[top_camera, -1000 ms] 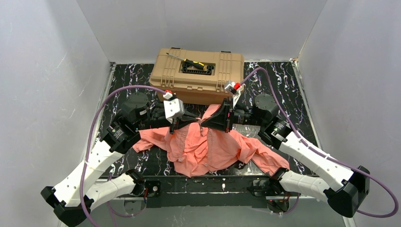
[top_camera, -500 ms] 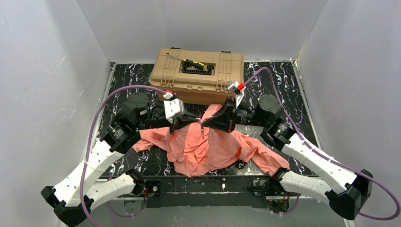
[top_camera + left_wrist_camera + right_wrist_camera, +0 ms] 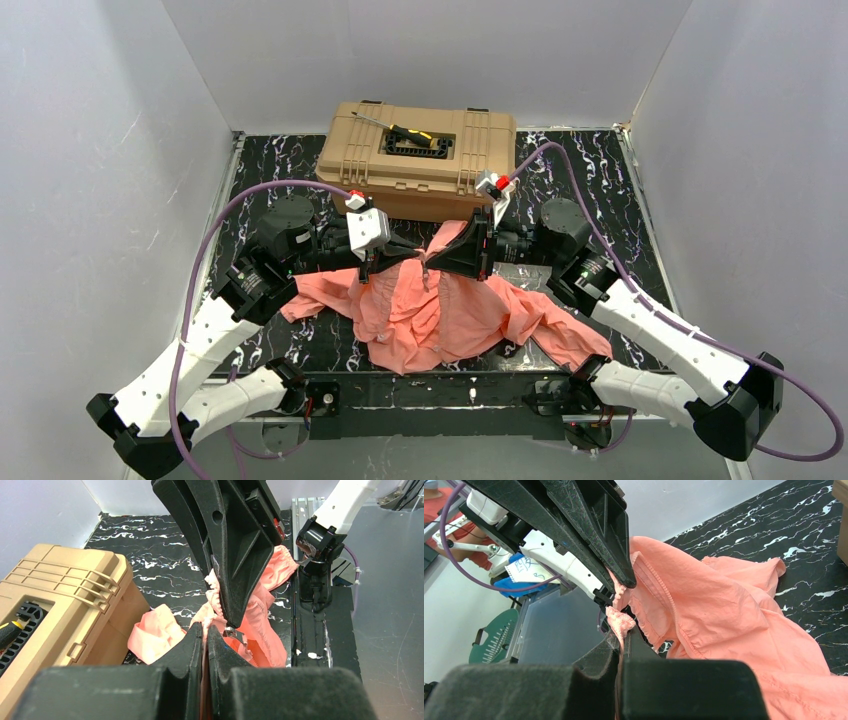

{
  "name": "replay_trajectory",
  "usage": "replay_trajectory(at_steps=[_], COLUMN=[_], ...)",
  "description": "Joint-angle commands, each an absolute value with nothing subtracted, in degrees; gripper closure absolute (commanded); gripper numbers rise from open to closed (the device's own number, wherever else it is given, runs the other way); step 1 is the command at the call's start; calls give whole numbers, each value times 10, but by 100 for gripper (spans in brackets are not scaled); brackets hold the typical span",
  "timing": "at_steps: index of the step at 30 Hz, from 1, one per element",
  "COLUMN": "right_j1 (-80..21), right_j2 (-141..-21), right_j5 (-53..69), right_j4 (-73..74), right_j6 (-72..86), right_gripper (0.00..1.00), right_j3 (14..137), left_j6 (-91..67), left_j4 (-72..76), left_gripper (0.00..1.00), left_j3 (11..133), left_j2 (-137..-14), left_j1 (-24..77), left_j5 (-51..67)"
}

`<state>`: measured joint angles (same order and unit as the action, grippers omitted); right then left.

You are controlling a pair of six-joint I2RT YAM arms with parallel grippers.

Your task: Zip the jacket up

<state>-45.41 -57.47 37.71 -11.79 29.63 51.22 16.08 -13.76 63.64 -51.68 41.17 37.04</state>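
The jacket (image 3: 440,315) is spread over the near half of the counter (image 3: 600,170). Its hem is at the near edge and one sleeve trails toward the near right corner. Its upper front is lifted up around the middle of the counter, just in front of the tan toolbox (image 3: 415,155) parked at the far edge.

Biggest worry, honestly: the fabric looks thin and slippery, so if the two sides get pulled apart too hard, an edge could be yanked out of a pinch. If the zipper line isn't kept taut and straight, loose cloth could get chewed into the slider. The tips are also nearly touching, so a bump is possible.

The left hand (image 3: 206,632) is clamped shut on a thin strip of the front edge. The right hand (image 3: 620,642) is closed on a bunched bit of the same edge just beside it. A small metal piece (image 3: 234,634), probably the pull, hangs between them, and whether it's actually gripped can't be told.
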Motion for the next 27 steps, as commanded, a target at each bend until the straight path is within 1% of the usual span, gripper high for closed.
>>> replay_trajectory(at_steps=[1, 27], right_j1=[-456, -456], right_j2=[-563, -554], right_j5=[378, 361], right_j4=[-136, -149], right_j6=[289, 295], right_gripper=[99, 99], right_j3=[543, 537], left_j6=[161, 163], left_j4=[-135, -141], left_gripper=[100, 100], left_j3=[656, 654], left_j2=[-513, -512], left_j1=[415, 415], left_j5=[374, 391])
